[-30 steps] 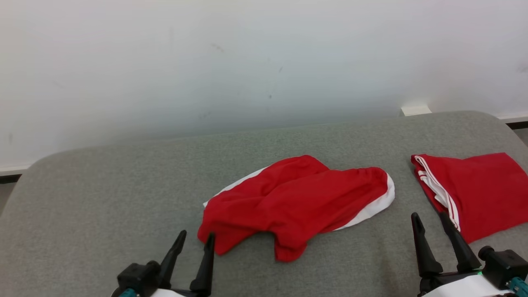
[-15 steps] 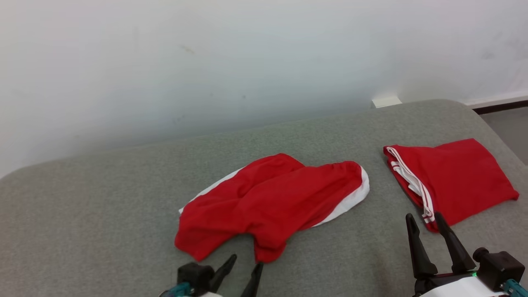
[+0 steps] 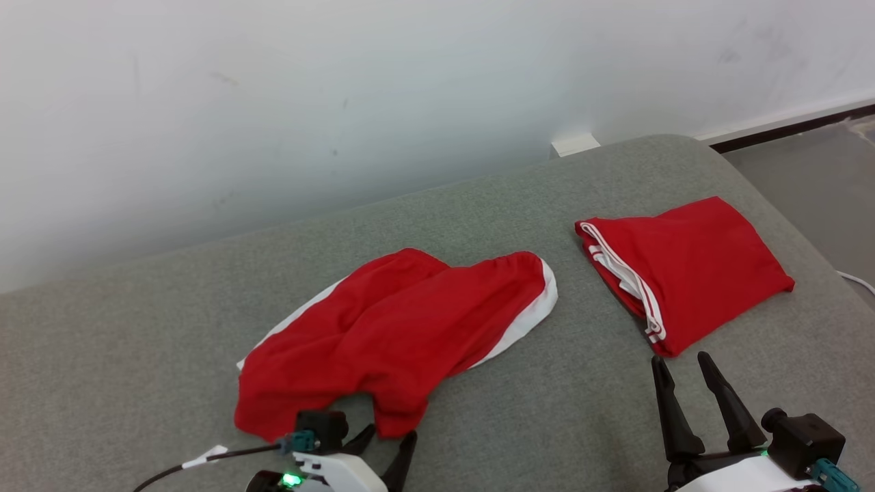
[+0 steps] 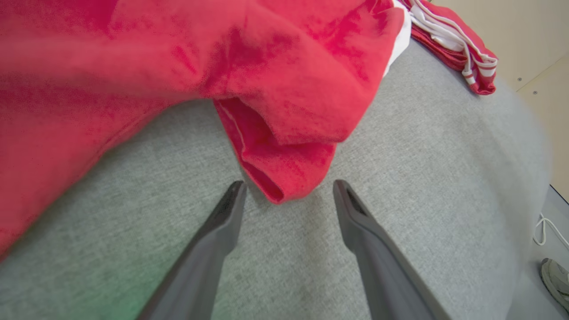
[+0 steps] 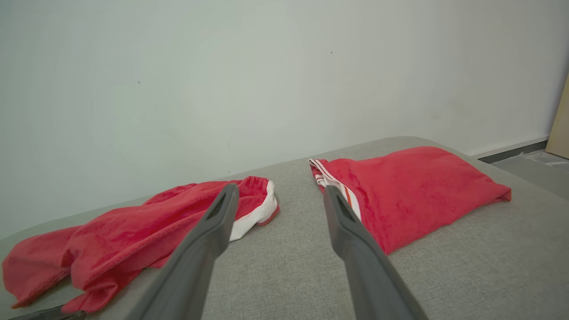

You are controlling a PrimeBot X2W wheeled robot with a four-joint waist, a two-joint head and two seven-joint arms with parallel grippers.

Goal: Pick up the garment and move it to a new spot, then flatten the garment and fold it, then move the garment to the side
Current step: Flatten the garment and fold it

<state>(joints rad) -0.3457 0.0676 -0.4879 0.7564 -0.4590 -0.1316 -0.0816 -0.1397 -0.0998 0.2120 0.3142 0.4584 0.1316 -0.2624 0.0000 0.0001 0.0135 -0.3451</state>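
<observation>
The garment (image 3: 396,328), a rumpled pair of red shorts with a white band along one edge, lies loose near the middle of the grey cushioned surface (image 3: 581,410). In the head view its waist end points to about 2 o'clock and its two leg ends to about 7 o'clock.

In that view the left gripper (image 3: 389,437) sits at the garment's 6 o'clock, just below the nearer leg hem. In the left wrist view this gripper (image 4: 289,186) has its jaws spread wide, and the lowest corner of the garment (image 4: 284,89) hangs at 12 o'clock, right at the gap between the fingertips. Nothing is pinched. Whether either tip touches the cloth cannot be told.

The right gripper (image 3: 681,361) stands well apart, at the garment's 4 o'clock, also wide open and empty. In the right wrist view the garment (image 5: 133,231) lies at 10 o'clock of this gripper (image 5: 279,190).

A second, folded red garment with white stripes (image 3: 683,273) lies at 2 o'clock of the first, clear of it and just beyond the right fingertips. A pale wall (image 3: 342,82) rises behind the surface.
</observation>
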